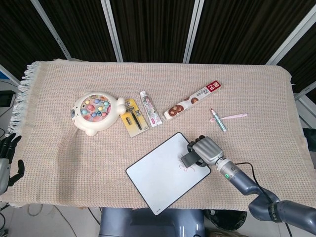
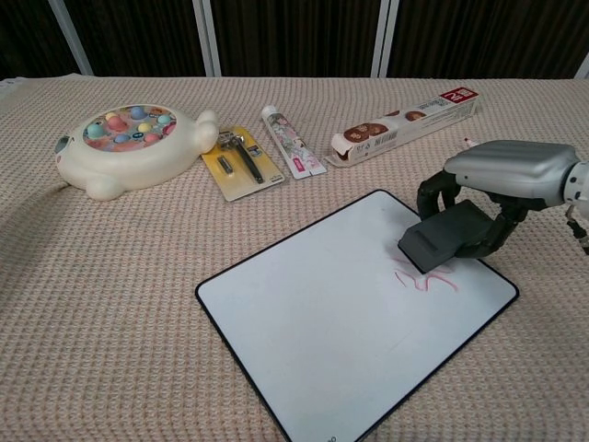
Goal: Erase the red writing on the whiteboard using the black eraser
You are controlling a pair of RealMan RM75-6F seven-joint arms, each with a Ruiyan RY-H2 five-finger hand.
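Right hand [image 2: 502, 189] grips the eraser [image 2: 451, 235] at right of frame; an off-line stroke could miss the red writing [image 2: 425, 279] or shift the whiteboard [image 2: 322, 313].

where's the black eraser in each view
Head view: the black eraser is right of centre, low, held by the right hand on the whiteboard's right part.
Chest view: the eraser is at mid right, just above the red writing.
Shared landmark: the whiteboard's corner nearest the biscuit box.
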